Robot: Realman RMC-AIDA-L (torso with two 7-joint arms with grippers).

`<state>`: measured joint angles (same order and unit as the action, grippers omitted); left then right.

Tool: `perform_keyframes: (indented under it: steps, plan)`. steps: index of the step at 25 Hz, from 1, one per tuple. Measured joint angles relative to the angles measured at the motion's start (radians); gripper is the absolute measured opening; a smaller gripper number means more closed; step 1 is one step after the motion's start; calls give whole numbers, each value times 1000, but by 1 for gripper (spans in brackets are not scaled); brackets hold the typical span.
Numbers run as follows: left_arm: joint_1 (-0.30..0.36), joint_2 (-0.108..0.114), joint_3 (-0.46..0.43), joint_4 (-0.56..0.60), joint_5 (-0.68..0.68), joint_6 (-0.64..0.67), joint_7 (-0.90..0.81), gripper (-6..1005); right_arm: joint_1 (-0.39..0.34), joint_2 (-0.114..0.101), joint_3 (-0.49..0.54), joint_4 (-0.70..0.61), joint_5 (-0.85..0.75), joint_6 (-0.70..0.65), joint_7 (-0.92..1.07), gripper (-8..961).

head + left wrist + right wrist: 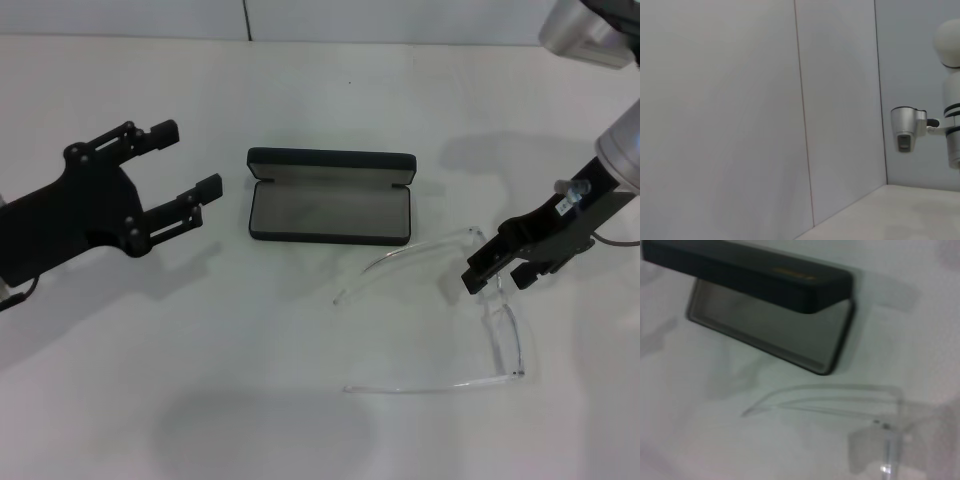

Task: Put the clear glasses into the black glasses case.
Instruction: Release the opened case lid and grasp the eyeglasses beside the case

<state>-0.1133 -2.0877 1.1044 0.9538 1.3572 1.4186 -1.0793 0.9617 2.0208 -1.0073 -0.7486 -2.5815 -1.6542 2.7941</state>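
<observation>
The black glasses case [330, 238] lies open in the middle of the table, grey lining up and lid [330, 163] standing at its far side. The clear glasses [508, 330] lie on the table to its right, arms unfolded and pointing left. My right gripper [497, 275] hovers open over the far end of the lens, close to the hinge of the nearer-to-case arm. The right wrist view shows the case [775, 277] with orange lettering on its lid, and the glasses [840, 390] below it. My left gripper [192, 158] is held open, left of the case, with nothing in it.
The table is white and bare around the case and glasses. The left wrist view shows only a grey wall and a silver joint of the robot [907, 127].
</observation>
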Motion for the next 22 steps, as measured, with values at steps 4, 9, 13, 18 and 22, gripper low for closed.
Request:
perform_keyframes:
  steps: [4, 9, 13, 18, 22]
  plan:
    - [-25, 0, -4, -26, -2, 0, 5, 731, -3, 1, -52, 15, 3, 53, 4, 763]
    - [-33, 0, -4, -32, -3, -1, 14, 732, -6, 2, -58, 53, 4, 86, -2, 736]
    - [-34, 0, -4, -34, -3, -1, 14, 731, -6, 2, -68, 64, 6, 93, -4, 698]
    - [-34, 0, -3, -35, -1, -3, 14, 731, -6, 3, -89, 62, 7, 87, -11, 665]
    - [-32, 0, -3, -36, -1, -3, 15, 732, -7, 0, -95, 55, 7, 62, -29, 642]
